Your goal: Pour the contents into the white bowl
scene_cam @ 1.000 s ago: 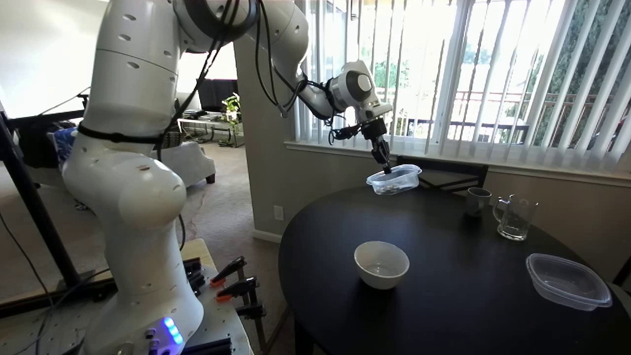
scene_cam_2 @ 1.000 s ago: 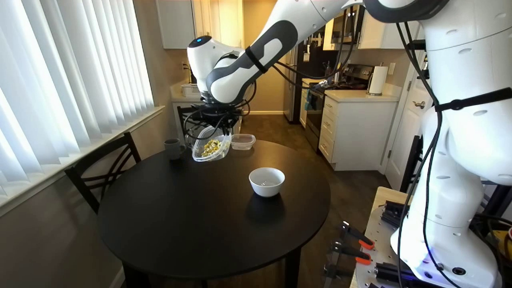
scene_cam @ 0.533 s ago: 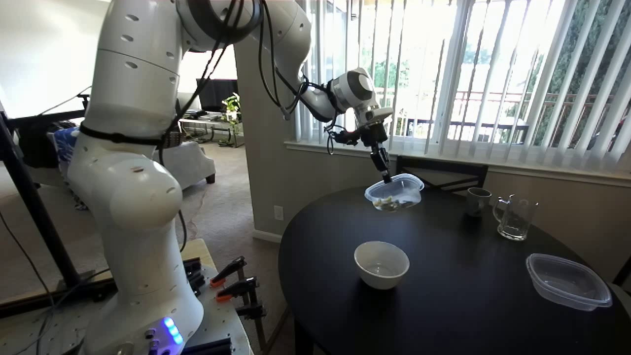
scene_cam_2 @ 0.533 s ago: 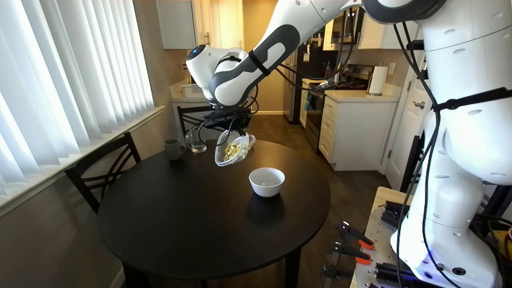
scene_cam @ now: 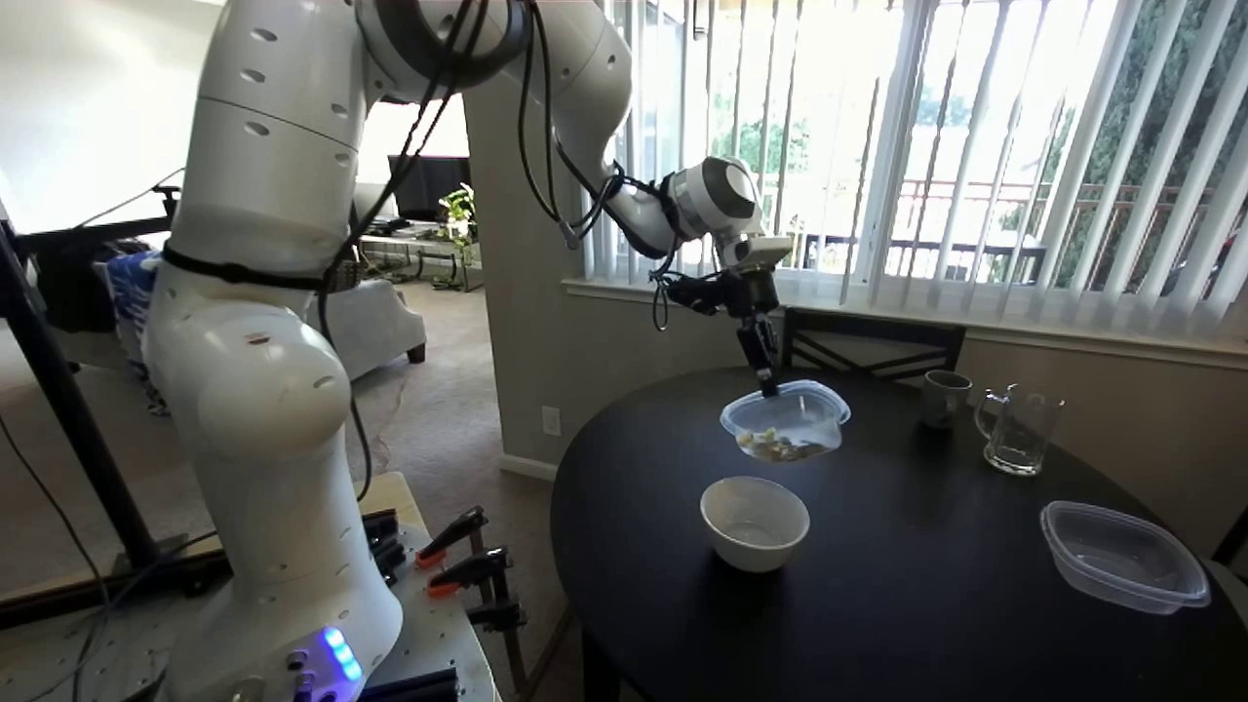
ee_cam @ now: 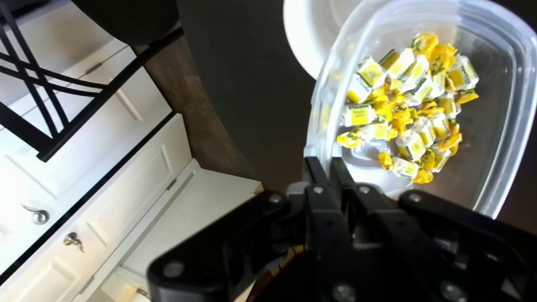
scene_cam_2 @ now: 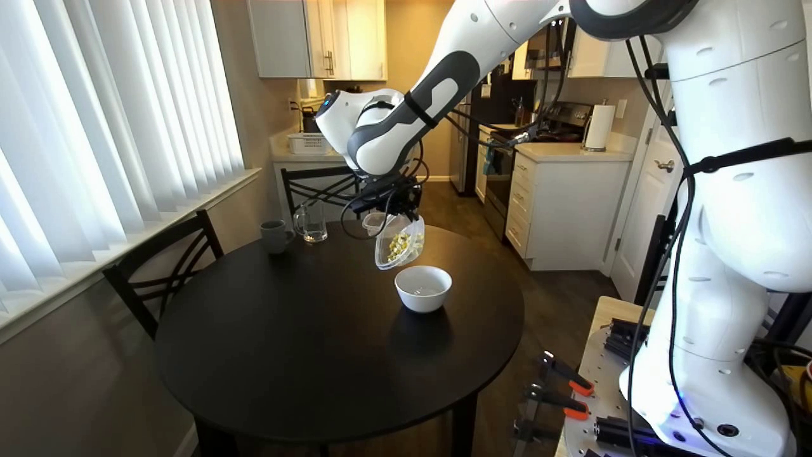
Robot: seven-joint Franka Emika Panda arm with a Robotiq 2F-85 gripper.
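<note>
Yellow-and-white wrapped candies (ee_cam: 405, 107) heaped in a tilted clear container (ee_cam: 522, 121), just beyond the gripper (ee_cam: 327, 165).
It pinches the container's rim; lower than the gripper, near the container, the white bowl (scene_cam_2: 423, 303) stands upright on the dark table (scene_cam_2: 304, 343).

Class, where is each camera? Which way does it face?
Exterior view: raised near the table, facing the window; arm and hand show.
Exterior view: raised near the table, facing kitchen cabinets; arm and hand show.
Wrist view: behind the hand, facing wrapped candies in the clear container; fingers show.
Both exterior views share the white bowl.
</note>
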